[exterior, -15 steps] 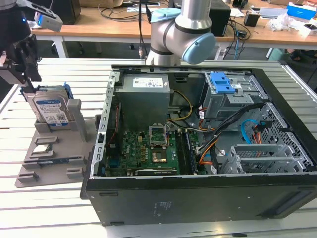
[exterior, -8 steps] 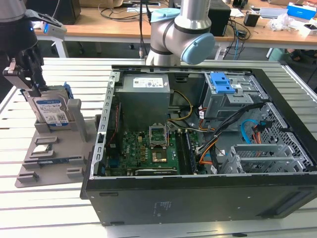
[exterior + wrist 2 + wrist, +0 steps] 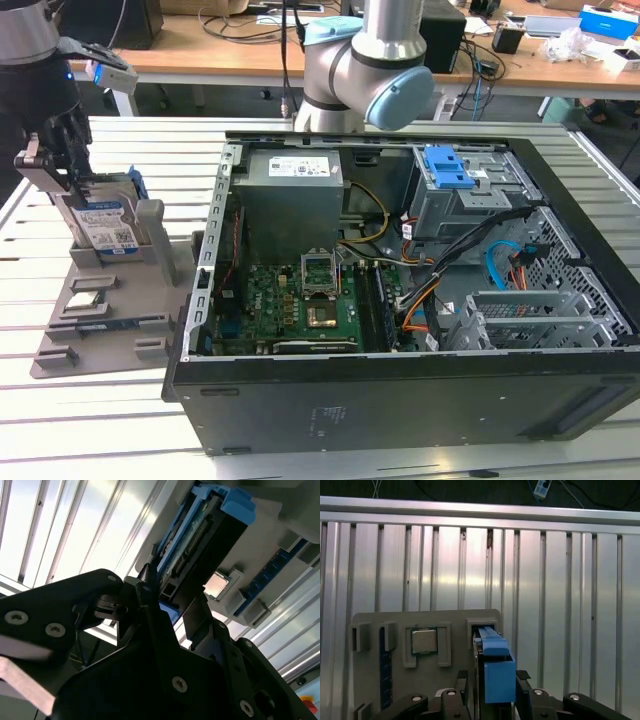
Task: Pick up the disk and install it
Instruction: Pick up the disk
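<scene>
In the grey holder (image 3: 100, 300), the disk (image 3: 498, 680) upright between the jaws, jaws seemingly pinching its sides

- Disk (image 3: 108, 228) stood upright in grey fixture (image 3: 100, 310) on slatted desk (image 3: 100, 430), exterior view's left.
- End effector (image 3: 68, 180) was at disk's upper edge.
- Open computer case (image 3: 400, 400) lay just beside fixture.

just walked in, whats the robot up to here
The arm's gripper is at the top of the disk, which stands on edge in a grey holder, to the exterior view's left of an open computer case. The disk sits in the holder, not yet installed. Whether it is gripped, I cannot tell.
</scene>
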`<action>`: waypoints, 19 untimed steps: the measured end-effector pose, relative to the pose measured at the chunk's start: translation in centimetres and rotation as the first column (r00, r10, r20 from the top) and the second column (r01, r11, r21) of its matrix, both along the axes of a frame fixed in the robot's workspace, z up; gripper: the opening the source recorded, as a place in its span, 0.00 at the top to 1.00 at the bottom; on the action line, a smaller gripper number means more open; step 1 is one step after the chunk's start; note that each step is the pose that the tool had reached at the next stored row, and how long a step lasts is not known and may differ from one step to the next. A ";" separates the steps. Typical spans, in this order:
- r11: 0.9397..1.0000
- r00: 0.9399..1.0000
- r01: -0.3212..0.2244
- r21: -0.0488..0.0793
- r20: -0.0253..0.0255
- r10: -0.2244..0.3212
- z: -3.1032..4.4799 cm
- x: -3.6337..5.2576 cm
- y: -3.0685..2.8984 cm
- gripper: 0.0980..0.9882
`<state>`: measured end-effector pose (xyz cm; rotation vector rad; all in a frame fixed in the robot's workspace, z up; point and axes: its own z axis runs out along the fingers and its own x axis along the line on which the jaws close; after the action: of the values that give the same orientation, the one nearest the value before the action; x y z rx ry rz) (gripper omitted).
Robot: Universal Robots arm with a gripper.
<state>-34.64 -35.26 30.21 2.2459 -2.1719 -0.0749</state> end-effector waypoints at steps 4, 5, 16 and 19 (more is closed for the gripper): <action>1.000 1.000 -0.004 0.000 0.000 0.004 -0.69 0.00 0.00 0.57; 1.000 1.000 -0.004 0.000 0.000 0.004 -0.71 0.00 0.00 0.57; 1.000 1.000 -0.004 0.000 0.000 0.004 -1.13 0.00 0.00 0.70; 1.000 1.000 -0.004 0.000 0.000 0.004 -1.13 0.00 0.00 0.70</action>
<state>-34.64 -35.26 29.08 2.2502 -2.1672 -0.0748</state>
